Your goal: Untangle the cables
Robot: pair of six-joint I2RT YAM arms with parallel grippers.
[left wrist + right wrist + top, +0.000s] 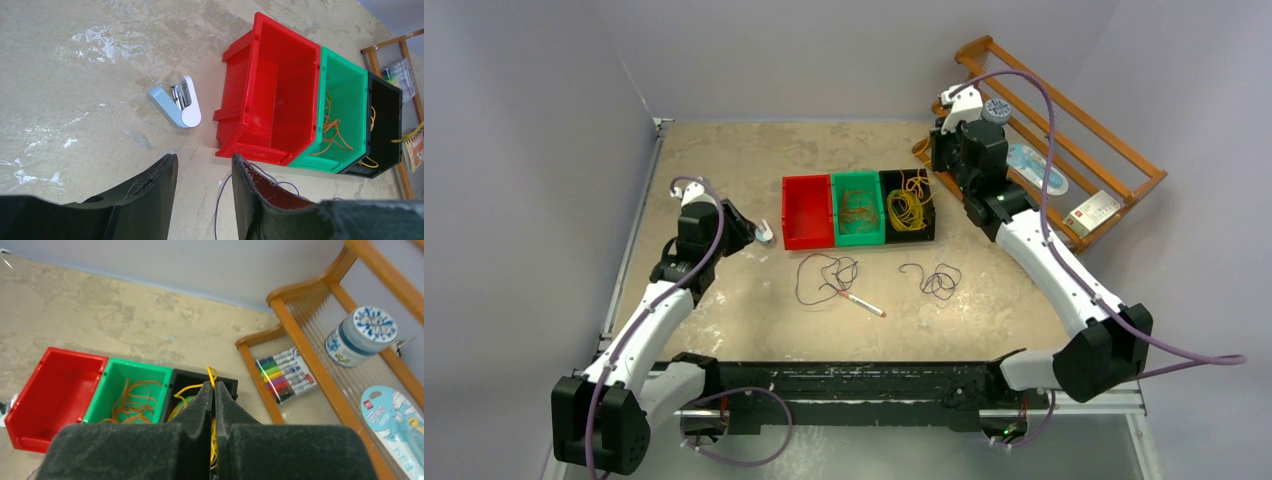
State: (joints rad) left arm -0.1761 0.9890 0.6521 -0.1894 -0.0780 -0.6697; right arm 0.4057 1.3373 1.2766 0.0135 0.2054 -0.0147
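**Inspector:** The state of the work is to be entered, largest item first.

**Assessor:** The table (724, 170) is noted, with a wooden rack (1124, 165) at the upper right of the overhead view. The right gripper (213, 386) is held over the black bin (914, 237), just right of centre. Its jaws are pressed together, and a strand of the yellow cable (908, 208) appears to be nipped at their tips, though this cannot be fully confirmed. The left gripper (204, 165) is found left of centre, beside the red bin (807, 240). Its jaws are parted about halfway and nothing is held.

**Inspector:** And the cables?

**Assessor:** Three bins are set in a row at centre. The red bin is seen empty. An orange cable (858, 210) is coiled in the green bin (858, 241), and the yellow cable is lodged in the black bin. Two more are left loose on the table below the bins: a dark tangle (822, 272) under the green bin, looped on itself, and a second dark cable (939, 282) to its right, well apart. A marker (861, 303) is laid at the tangle's lower right, apparently touching it. A small stapler (176, 102) is seen near the left gripper.

**Inspector:** Progress?

**Assessor:** Roughly half is judged done. Two colours are binned. The two dark pieces are yet to be dealt with, and the red bin is presumably reserved for them.
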